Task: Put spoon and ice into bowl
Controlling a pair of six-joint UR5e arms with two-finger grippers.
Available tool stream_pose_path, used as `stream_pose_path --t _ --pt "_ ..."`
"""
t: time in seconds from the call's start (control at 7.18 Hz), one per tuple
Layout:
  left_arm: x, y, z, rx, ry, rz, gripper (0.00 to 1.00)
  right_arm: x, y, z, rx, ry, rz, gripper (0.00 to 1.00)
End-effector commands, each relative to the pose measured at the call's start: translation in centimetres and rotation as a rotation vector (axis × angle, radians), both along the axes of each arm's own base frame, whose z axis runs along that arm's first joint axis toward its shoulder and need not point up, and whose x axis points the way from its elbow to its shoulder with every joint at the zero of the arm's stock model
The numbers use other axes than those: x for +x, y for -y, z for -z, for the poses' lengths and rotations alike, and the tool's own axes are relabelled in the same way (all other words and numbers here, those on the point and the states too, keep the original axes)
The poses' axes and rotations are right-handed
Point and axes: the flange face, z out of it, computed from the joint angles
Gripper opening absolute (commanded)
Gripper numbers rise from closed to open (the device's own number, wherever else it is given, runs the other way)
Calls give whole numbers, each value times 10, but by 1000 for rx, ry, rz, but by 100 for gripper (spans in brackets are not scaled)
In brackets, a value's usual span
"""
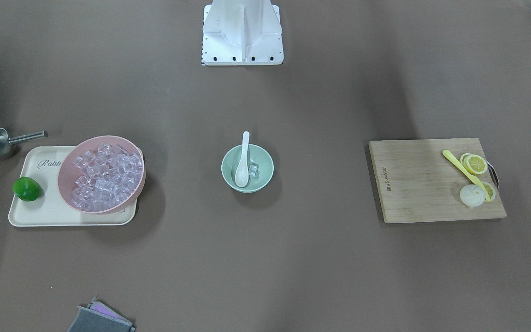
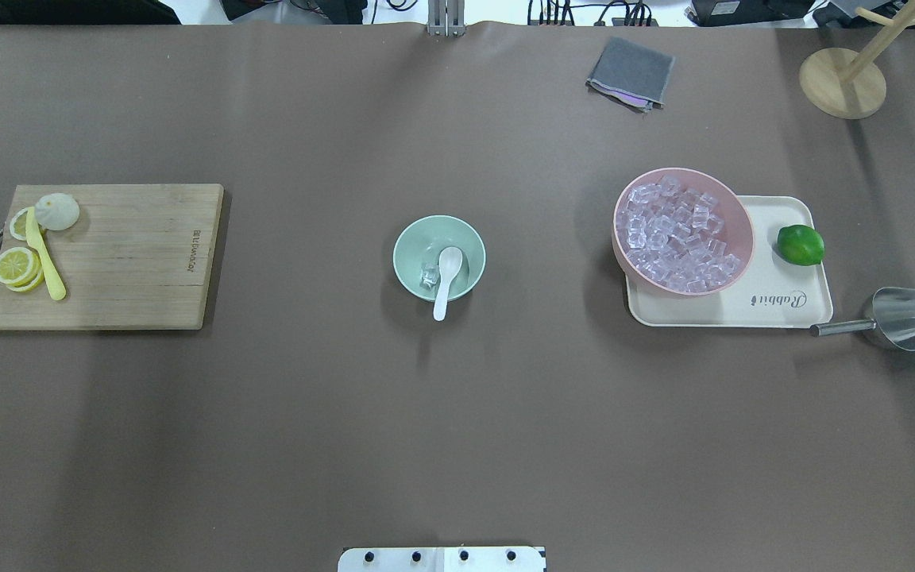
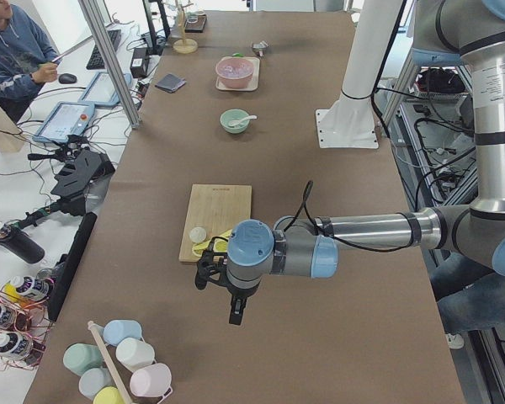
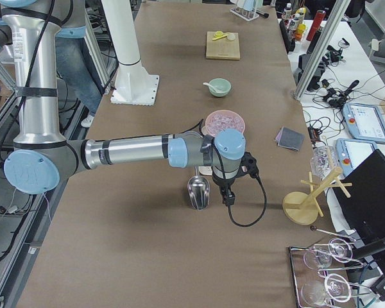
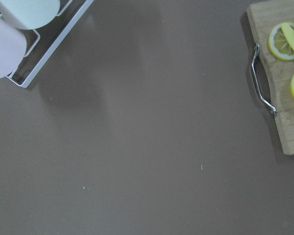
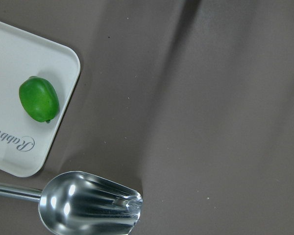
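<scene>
Well clear of the left gripper (image 3: 233, 307) and right gripper (image 4: 226, 191), whose jaw opening cannot be told, the spoon (image 2: 446, 282) rests in the bowl (image 2: 410, 238) with ice (image 2: 429, 276), its handle overhanging, so a pass for more ice could knock it out.

The cream tray (image 2: 803, 278) carries the one word that can be read, "Rabbit", in grey looping script along one of its long edges. In the front-facing view only "Rabb" shows before the pink bowl (image 1: 138, 189) covers the rest, and in the right wrist view the picture's edge cuts off the end of the word. The wooden cutting board (image 2: 124, 254) bears a short line of dark printed letters along one short end, apparently a maker's mark, too small and blurred to spell out.
</scene>
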Motion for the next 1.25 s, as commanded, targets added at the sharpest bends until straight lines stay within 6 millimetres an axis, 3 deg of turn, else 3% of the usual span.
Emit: stream_pose_path --t 0.0,1.11 --pt "0 1 5 -19 -9 29 97 5 -2 -13 -25 2 -10 100" --pt "0 4 9 -3 -9 27 97 9 -3 -7 -23 16 -25 100"
